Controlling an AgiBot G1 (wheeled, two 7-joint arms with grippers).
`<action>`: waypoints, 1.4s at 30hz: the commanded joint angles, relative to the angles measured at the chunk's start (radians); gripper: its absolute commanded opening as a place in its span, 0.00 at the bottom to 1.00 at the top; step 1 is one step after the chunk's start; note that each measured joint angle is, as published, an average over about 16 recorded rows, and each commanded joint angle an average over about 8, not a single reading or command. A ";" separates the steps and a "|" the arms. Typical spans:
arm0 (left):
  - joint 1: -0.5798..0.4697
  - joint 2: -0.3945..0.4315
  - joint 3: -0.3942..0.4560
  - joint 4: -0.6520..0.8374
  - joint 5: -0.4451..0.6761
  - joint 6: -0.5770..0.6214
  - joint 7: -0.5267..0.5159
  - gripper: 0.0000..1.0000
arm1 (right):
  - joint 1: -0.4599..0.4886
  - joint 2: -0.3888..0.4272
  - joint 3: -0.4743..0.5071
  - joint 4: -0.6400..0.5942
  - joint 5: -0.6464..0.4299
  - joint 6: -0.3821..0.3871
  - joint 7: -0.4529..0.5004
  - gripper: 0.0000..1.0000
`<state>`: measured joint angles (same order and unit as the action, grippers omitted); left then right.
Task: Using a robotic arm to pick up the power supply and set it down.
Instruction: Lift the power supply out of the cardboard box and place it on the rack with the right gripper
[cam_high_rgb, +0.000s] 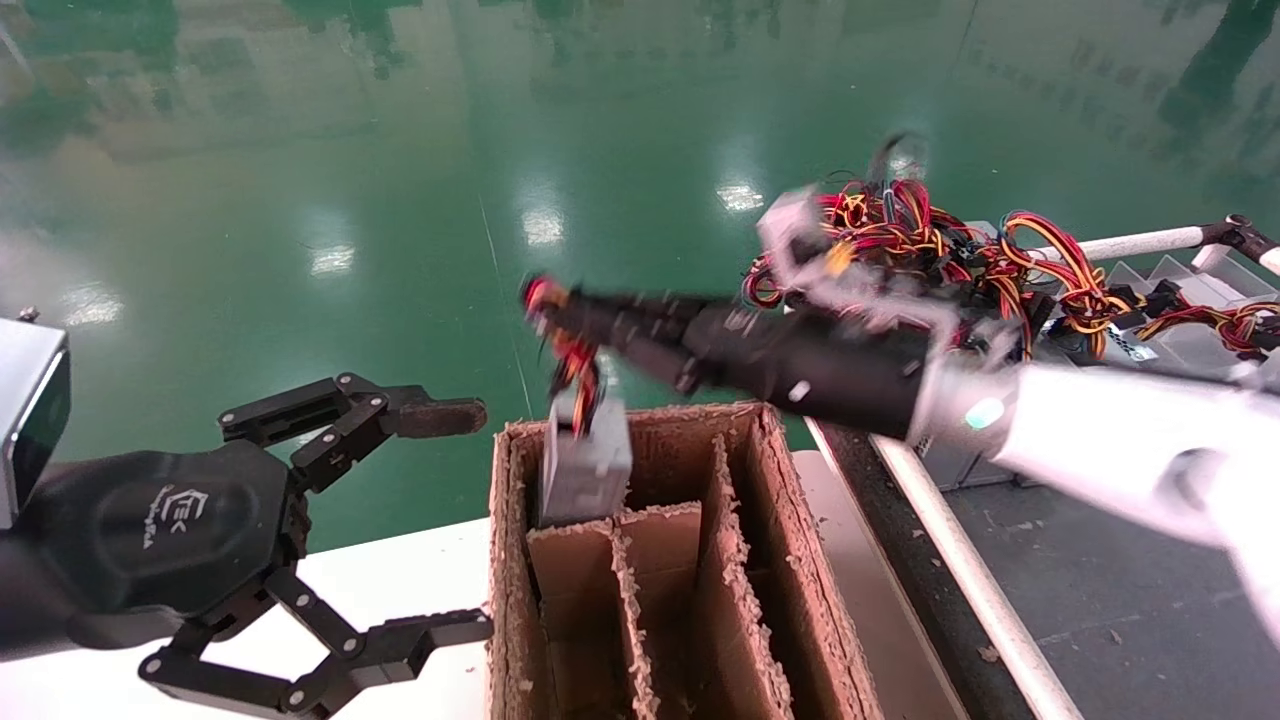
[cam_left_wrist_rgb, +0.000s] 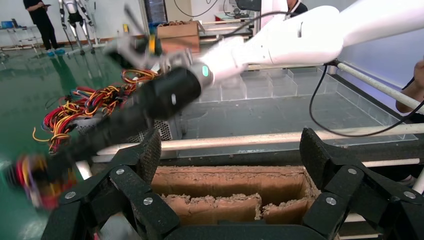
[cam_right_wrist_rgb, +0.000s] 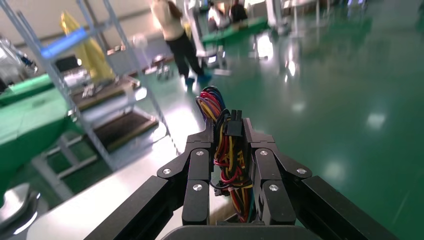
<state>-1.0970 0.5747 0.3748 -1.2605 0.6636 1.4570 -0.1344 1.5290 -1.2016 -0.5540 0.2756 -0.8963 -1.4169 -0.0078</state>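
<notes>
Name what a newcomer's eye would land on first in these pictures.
First, the right pincer, shut on the wire bundle, dangling the grey power supply over the far-left compartment of the ragged cardboard box. Next, the tangle of red and yellow cables piled at the right, behind that arm. The left pincer waits open, left of the box.

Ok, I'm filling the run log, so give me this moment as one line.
right gripper: shut on wire bundle | power supply: hanging into cardboard box, rear-left compartment | left gripper: open, beside box
</notes>
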 joint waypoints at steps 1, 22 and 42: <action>0.000 0.000 0.000 0.000 0.000 0.000 0.000 1.00 | 0.014 0.022 0.016 0.005 0.023 -0.020 0.007 0.00; 0.000 0.000 0.000 0.000 0.000 0.000 0.000 1.00 | 0.082 0.343 0.069 0.240 0.066 -0.122 0.078 0.00; 0.000 0.000 0.000 0.000 0.000 0.000 0.000 1.00 | -0.100 0.711 0.131 0.486 0.153 -0.116 0.075 0.00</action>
<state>-1.0971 0.5746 0.3750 -1.2605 0.6634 1.4569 -0.1343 1.4252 -0.4974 -0.4233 0.7501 -0.7384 -1.5338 0.0723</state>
